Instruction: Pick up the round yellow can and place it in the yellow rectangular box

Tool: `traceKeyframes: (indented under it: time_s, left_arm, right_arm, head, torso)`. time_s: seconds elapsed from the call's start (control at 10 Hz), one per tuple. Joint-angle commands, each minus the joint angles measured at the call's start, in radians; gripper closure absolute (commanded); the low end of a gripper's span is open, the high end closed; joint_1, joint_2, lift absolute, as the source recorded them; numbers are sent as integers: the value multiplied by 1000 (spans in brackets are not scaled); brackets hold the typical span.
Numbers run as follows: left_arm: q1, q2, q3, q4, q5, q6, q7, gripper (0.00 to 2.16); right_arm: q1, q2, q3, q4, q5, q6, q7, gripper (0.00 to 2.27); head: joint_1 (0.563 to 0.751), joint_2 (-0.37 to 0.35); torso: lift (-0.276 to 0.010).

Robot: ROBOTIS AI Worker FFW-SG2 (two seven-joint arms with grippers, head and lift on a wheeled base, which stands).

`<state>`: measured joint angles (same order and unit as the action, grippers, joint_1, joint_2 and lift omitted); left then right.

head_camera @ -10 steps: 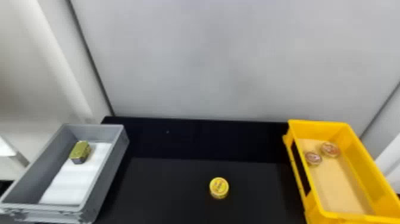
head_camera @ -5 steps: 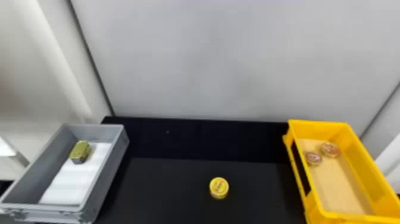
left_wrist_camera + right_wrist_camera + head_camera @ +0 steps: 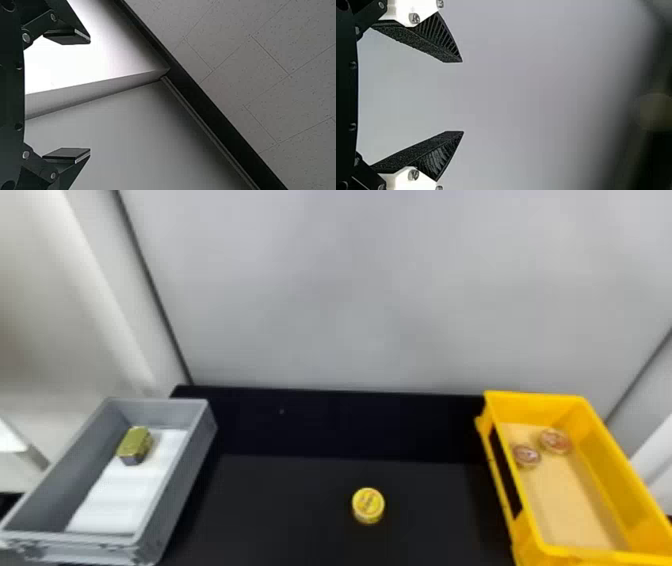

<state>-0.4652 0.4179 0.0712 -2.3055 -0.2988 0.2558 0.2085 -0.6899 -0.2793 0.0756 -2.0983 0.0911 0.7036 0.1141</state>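
Note:
The round yellow can (image 3: pixel 368 505) stands on the black table in the head view, right of the middle and toward the front. To its right is the yellow rectangular box (image 3: pixel 505 470), with two small round tins (image 3: pixel 555 441) on its tan bottom. In the left wrist view my left gripper (image 3: pixel 90 96) is open, its fingers wide apart with nothing between them, facing walls and ceiling. My right gripper (image 3: pixel 462 97) is likewise open and holds nothing in the right wrist view, in front of a plain pale surface.
At the left of the table, a grey box (image 3: pixel 172 485) holds a white liner (image 3: pixel 117 495) and a small gold-green block (image 3: pixel 134 445). A pale wall (image 3: pixel 375 290) rises behind the black table (image 3: pixel 280 510).

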Motion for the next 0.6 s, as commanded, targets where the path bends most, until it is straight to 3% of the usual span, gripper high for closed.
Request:
traceKeyframes:
  time_s: [0.0,0.2,0.5]
  left_arm:
    - [8,-16,-7,9,6,-6,0,265]
    - [13,-37,-16,23,9,-19,0,265]
    - [23,-89,-16,51,26,-56,3,265]
  right_arm:
    - [64,69,-51,61,-10,205,102,156]
    - [174,81,-94,129,-70,294,171,150]
    - [299,77,-114,324,-318,331,182,150]
  head:
    - [663,54]
    - [663,54]
    - [663,54]
  torso:
    - [-10]
    - [-10]
    - [-10]
